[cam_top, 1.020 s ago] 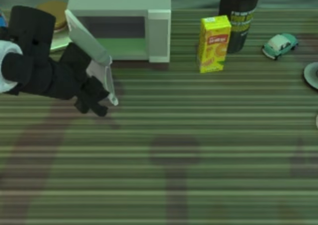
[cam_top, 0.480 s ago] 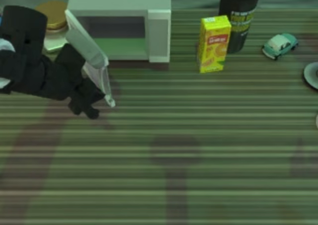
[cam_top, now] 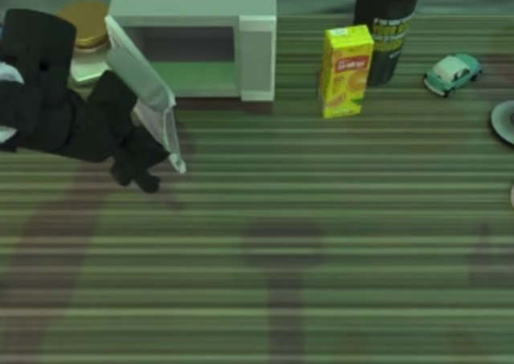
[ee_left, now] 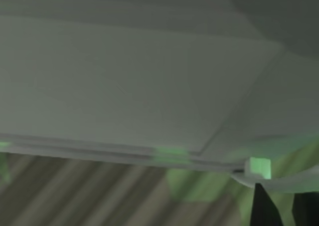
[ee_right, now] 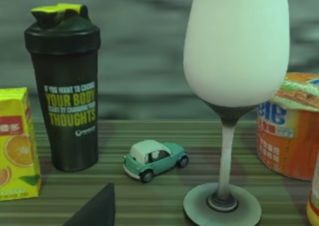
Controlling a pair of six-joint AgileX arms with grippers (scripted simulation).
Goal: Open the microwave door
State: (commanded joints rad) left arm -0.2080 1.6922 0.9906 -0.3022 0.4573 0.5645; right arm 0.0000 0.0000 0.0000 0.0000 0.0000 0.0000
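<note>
Microwave door (cam_top: pixel 143 83) stands partly open toward five o'clock; left gripper (cam_top: pixel 148 165) is pinched on its free edge. Opening looks about half done; next, keep swinging the door wider.

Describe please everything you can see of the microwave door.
The microwave door is a flat pale grey-white panel with a translucent greyish window. It stands partly open, hinged at the left edge of the microwave, and juts toward the table's front, slanting right, leaving the greenish cavity exposed. The left hand is at its free outer edge, where a clear handle part shows. The left wrist view shows its plain surface close up.
</note>
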